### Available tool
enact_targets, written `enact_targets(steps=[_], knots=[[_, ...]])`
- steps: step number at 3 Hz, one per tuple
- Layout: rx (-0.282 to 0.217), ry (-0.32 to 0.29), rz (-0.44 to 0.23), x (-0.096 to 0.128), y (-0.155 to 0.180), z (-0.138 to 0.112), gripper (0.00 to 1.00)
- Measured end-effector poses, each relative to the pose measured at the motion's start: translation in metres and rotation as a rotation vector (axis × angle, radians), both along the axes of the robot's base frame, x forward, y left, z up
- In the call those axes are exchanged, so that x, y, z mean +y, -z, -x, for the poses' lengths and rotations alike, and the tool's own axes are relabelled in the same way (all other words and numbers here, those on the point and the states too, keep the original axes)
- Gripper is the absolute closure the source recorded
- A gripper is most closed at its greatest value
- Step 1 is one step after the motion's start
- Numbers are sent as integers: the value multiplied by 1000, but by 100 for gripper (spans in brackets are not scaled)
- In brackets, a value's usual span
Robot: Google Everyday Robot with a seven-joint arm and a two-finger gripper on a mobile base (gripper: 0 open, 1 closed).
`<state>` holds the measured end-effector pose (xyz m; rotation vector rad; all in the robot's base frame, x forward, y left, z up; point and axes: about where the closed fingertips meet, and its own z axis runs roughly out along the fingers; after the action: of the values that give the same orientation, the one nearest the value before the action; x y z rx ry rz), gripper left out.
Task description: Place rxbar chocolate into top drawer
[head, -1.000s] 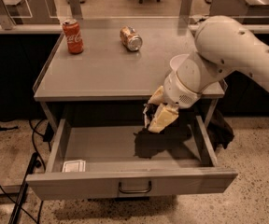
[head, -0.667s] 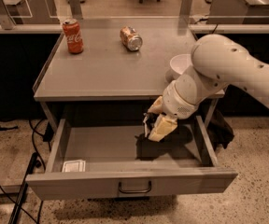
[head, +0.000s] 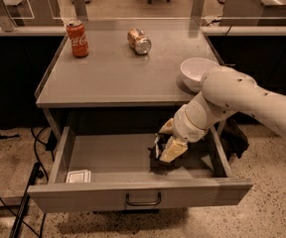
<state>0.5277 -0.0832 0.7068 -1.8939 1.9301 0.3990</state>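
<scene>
end effector (head: 165,149) hangs in top drawer (head: 93,196), coca-cola can (head: 77,38) on table (head: 113,81)

Two cans by the far edge of one tabletop (head: 118,76) — a red can (head: 77,38) upright near the far left corner, a tipped can (head: 139,40). One white bowl (head: 196,71) at the right edge. One open top drawer (head: 143,192) below the front edge — inside, one white packet (head: 78,176), one gripper (head: 169,150), one rxbar chocolate (head: 156,148).
</scene>
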Motion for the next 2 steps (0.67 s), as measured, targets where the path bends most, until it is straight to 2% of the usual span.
enact_targets(steps=[2], knots=[[-12,-5,-3,-8,56,-7,100]])
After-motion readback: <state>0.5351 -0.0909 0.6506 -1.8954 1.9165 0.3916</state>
